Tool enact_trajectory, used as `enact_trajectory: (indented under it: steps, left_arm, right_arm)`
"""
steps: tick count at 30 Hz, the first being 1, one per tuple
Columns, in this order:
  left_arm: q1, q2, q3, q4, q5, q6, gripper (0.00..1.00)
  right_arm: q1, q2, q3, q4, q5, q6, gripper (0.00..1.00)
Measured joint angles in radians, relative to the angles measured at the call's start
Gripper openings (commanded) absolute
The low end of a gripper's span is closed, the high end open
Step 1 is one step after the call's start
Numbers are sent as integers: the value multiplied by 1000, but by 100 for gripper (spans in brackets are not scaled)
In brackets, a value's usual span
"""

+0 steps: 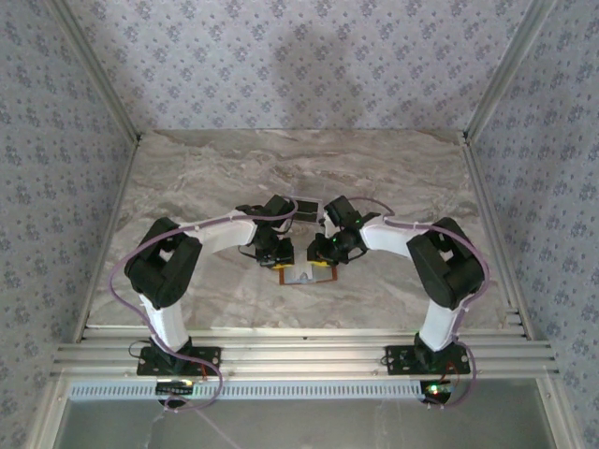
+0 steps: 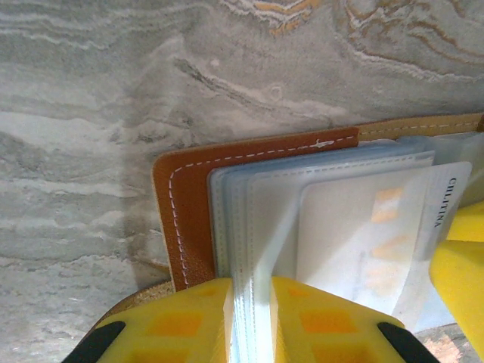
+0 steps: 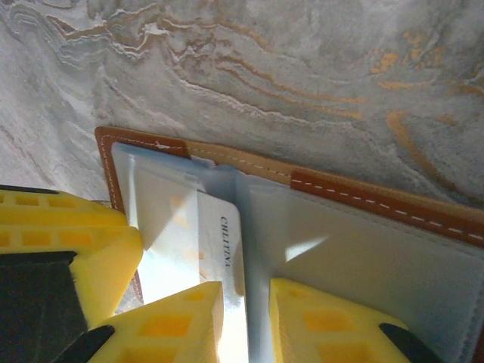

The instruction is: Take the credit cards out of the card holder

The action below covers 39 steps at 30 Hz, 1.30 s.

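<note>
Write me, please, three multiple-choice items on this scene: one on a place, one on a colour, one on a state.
1. Where does the card holder lie? A. far left corner B. middle of the table C. on the near rail
2. Its leather cover is: A. black B. green C. orange-brown
3. The left jaws are: A. shut on the pale sleeves B. wide open C. gripping a pen
1 B: the top view shows it there. 2 C: stitched brown edge. 3 A: yellow fingers pinch the sleeve stack.

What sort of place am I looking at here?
Probably a robot test booth, not a home: patterned walls on aluminium framing, a marble-look tabletop, a left arm and right arm bolted at its near edge.
</note>
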Motion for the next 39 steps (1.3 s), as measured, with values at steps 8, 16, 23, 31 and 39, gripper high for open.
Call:
enact_trajectory:
  steps: [8,16,23,31,39]
  left_arm:
    - [-2,0,0,0,-3,0,21]
    - [-2,0,1,-1,-4,0,21]
    - [-2,0,1,-4,-7,0,21]
    - [-2,0,1,-6,-8,0,21]
    - [-2,0,3,-8,-11,1,20]
  right_arm:
    - [-5,3,-32,71,-42,13,23]
    - [-15,9,-71,158,-95,45,19]
    - [-22,11,-80,179,-109,53,13]
    - [-34,-3,-82,168,-108,46,10]
    - [-50,-31,-83,119,-91,15,10]
